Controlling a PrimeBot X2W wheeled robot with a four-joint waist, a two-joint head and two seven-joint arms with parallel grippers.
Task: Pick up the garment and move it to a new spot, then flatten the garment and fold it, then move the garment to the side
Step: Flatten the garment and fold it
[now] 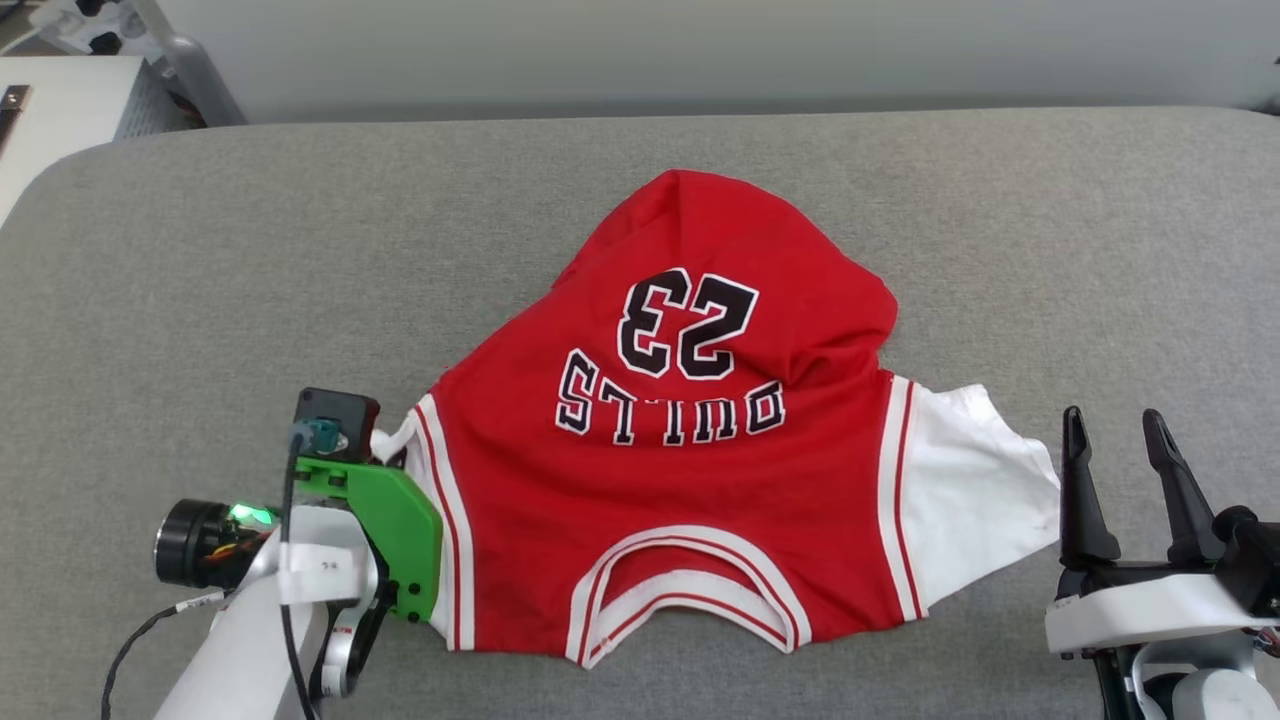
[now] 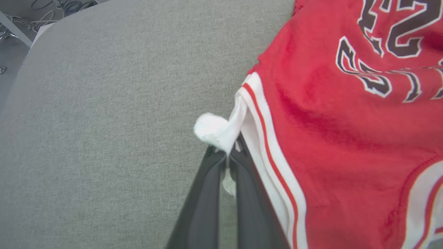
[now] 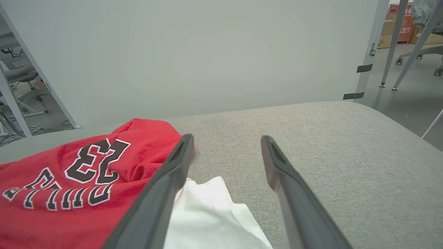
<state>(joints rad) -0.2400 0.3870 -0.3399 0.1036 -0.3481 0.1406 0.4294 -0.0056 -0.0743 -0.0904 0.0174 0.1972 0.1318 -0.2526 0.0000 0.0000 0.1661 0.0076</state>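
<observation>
Grey fabric is covering the worktop point(image 1: 250, 280), and the garment point(image 1: 680, 480) is lying at its middle, chest up, with the collar toward the robot and the far hem bunching into a hump. Its left sleeve point(image 2: 216, 131) is crumpling into a white wad, and the left gripper point(image 2: 229, 154) is pinching that wad, jaws clenched on the cloth. The right gripper point(image 1: 1112, 420) is standing released just beside the right sleeve point(image 1: 975, 480); whether it is touching it, I cannot tell. By my judgement the flattening is under way. The right side is wanting a matching hold at sleeve or shoulder, so both arms are lifting evenly and the thin pinch is not slipping. Black, white-edged lettering is reading "BULLS", with "23" beyond it, upside down from the head view.
</observation>
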